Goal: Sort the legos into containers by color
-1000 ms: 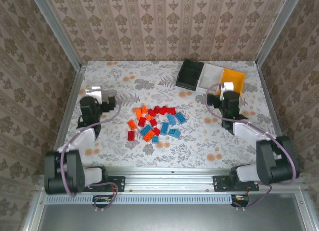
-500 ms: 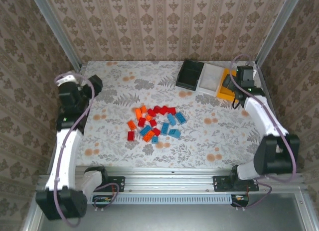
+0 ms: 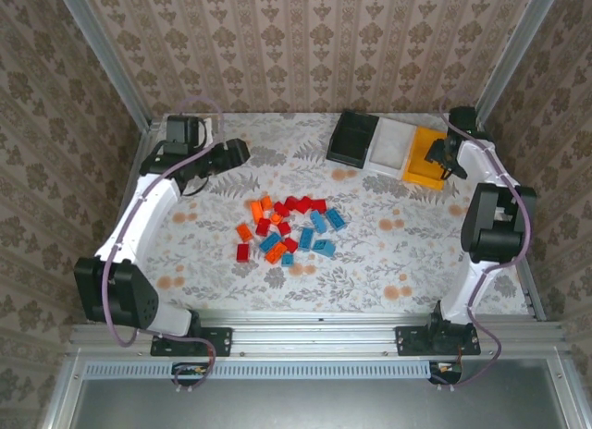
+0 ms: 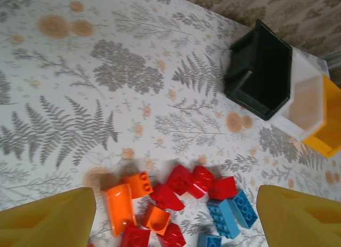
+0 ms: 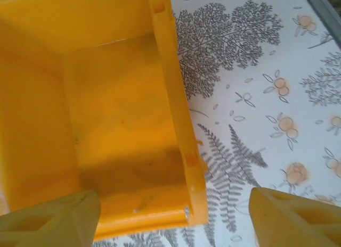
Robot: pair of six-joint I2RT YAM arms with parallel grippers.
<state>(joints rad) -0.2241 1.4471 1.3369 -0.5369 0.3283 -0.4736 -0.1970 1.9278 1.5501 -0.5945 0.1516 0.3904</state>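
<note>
Legos (image 3: 287,227): loose heap of red, orange and blue bricks mid-bench, all lying on the flowered bench (image 3: 388,263). Reds bunch at the far side, blues to the right, oranges on the left edge of the heap.

Bins: three in a row at the far right of the bench, sides touching. The black bin (image 3: 353,139) is leftmost, the white bin (image 3: 392,142) in the middle and the orange-yellow bin (image 3: 427,157) rightmost.

Left claw (image 3: 237,153): held above the bench, far-left of the heap and apart from it. Its wrist view looks down on the heap's far edge; its yellow fingers (image 4: 48,220) are spread wide, nothing between them.

Right claw (image 3: 443,155): over the orange-yellow bin, at its right rim. Its wrist view has the bin's inner floor and right wall below; its fingers (image 5: 48,217) also stand wide apart, gripping nothing.
</note>
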